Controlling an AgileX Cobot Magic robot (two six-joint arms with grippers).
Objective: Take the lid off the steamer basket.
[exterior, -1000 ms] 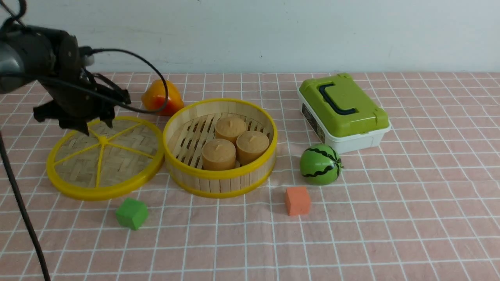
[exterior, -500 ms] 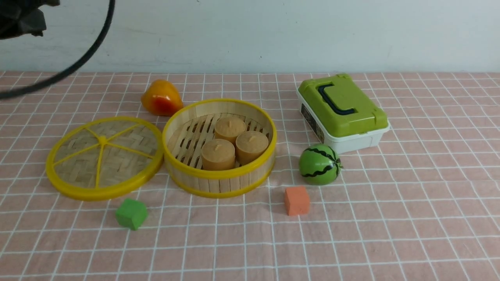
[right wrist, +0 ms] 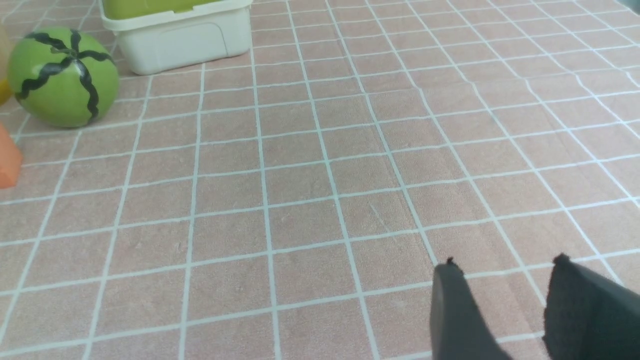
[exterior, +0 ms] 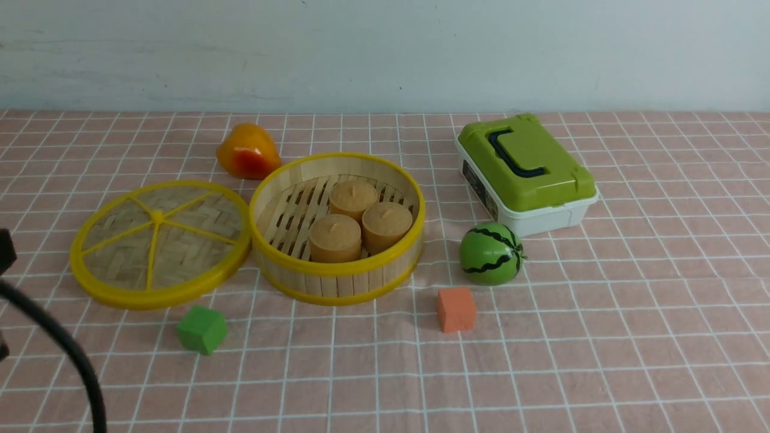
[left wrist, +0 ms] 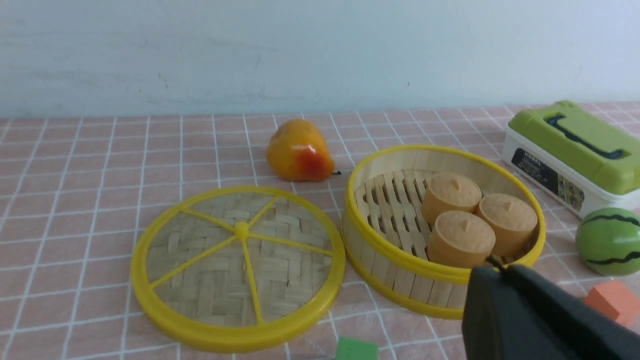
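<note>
The lid (exterior: 159, 243), a woven bamboo disc with a yellow rim and spokes, lies flat on the tablecloth, touching the left side of the steamer basket (exterior: 337, 282). The basket stands open with three tan cup-shaped buns (exterior: 355, 222) inside. Both also show in the left wrist view: the lid (left wrist: 237, 267) and the basket (left wrist: 390, 270). My left gripper (left wrist: 497, 265) is shut and empty, pulled back on the near side of the basket. Only a dark bit of the left arm (exterior: 5, 249) and its cable show in the front view. My right gripper (right wrist: 506, 262) is open and empty over bare cloth.
An orange-yellow fruit (exterior: 248, 150) lies behind the lid. A white box with a green top (exterior: 529, 171) stands at the right, with a toy watermelon (exterior: 490, 252) in front of it. An orange cube (exterior: 455, 308) and a green cube (exterior: 202, 329) lie nearer.
My left gripper, which hovered over the lid's far left rim, rose out of the front view and drew back to the near left edge. The lid and basket have not moved.
</note>
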